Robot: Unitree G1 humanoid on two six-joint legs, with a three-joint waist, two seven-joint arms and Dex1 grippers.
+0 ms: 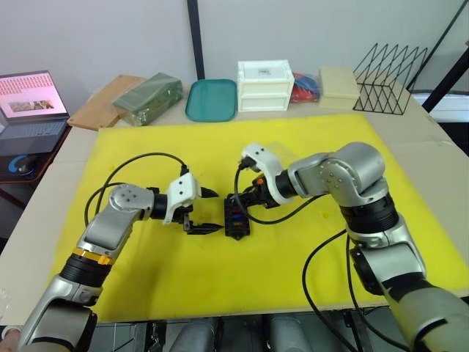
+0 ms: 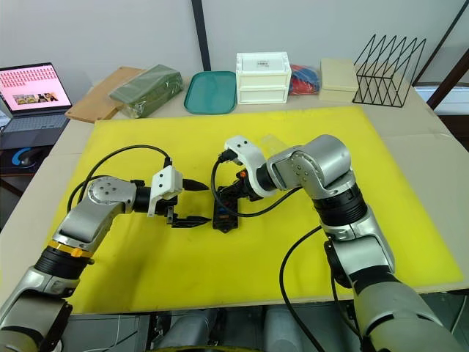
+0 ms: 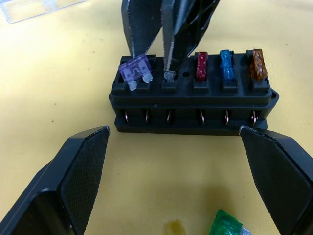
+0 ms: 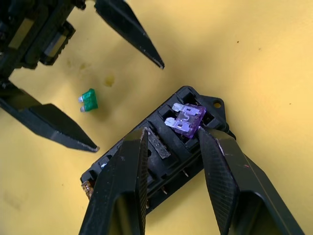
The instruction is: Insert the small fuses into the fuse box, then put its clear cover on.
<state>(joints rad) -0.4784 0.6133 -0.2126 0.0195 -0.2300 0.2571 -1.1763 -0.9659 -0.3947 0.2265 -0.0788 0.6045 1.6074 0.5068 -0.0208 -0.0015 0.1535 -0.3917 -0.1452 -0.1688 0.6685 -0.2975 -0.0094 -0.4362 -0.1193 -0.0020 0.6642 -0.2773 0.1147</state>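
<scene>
The black fuse box (image 1: pixel 237 220) lies mid-mat between both grippers. Red (image 3: pixel 201 66), blue (image 3: pixel 226 64) and tan (image 3: pixel 257 63) fuses stand in its slots. A purple fuse (image 4: pixel 188 120) lies tilted on the end slot with its blades showing. My right gripper (image 4: pixel 172 134) is open over that end, one fingertip beside the purple fuse. On the box's other side my left gripper (image 3: pixel 173 142) is open and empty, just short of the box. A green fuse (image 4: pixel 88 100) lies loose on the mat between the left fingers. The clear cover (image 3: pixel 29 7) rests on the mat beyond the box.
Along the table's back stand a teal tray (image 1: pixel 211 100), a white drawer box (image 1: pixel 265 86), a green pouch (image 1: pixel 146 99), a cream box (image 1: pixel 338 86) and a black wire rack (image 1: pixel 388 70). A laptop (image 1: pixel 29 103) sits far left. Black cables loop off both wrists.
</scene>
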